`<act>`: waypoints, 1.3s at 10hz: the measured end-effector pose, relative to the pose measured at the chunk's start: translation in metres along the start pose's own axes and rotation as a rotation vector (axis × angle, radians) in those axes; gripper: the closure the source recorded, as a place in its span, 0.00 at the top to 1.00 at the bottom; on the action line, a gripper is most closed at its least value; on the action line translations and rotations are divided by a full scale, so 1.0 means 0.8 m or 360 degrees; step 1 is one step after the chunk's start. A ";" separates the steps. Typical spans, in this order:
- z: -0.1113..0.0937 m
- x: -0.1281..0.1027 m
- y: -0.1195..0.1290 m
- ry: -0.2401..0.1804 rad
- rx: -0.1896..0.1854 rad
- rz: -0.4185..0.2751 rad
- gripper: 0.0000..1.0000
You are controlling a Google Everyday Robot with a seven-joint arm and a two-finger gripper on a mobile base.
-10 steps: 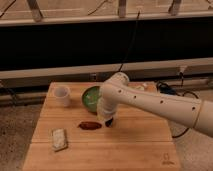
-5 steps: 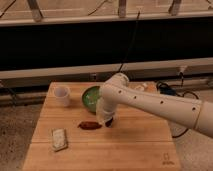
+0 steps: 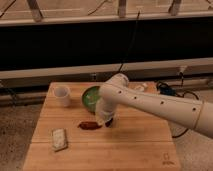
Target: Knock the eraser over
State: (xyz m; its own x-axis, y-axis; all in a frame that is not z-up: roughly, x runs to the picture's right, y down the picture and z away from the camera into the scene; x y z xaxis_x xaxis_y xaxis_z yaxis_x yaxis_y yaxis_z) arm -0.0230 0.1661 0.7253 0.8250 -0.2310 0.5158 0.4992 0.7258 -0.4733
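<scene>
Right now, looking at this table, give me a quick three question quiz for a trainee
1. True or false: the gripper is above the tabletop, just right of the reddish-brown oval thing.
2. Which sits nearest the table's front-left corner? A white cup B green bowl C pale flat packet
3. Fill in: the eraser shows as a small dark block beside the ____.

Key: 1 true; 2 C; 3 gripper

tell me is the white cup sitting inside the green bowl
No, the white cup stands on the wooden table left of the green bowl, apart from it, while the gripper is above the table by the reddish-brown oval thing.
</scene>
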 end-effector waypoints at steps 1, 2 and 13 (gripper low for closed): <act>-0.002 0.009 0.003 -0.0004 -0.0013 0.0016 0.00; -0.004 0.020 0.008 -0.0003 -0.0028 0.0037 0.00; -0.008 0.084 0.018 -0.0011 -0.0044 0.0141 0.00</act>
State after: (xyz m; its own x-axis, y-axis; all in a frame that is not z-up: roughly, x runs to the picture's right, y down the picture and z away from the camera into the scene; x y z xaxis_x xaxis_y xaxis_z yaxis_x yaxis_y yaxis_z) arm 0.0414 0.1566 0.7487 0.8643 -0.1622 0.4761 0.4317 0.7249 -0.5368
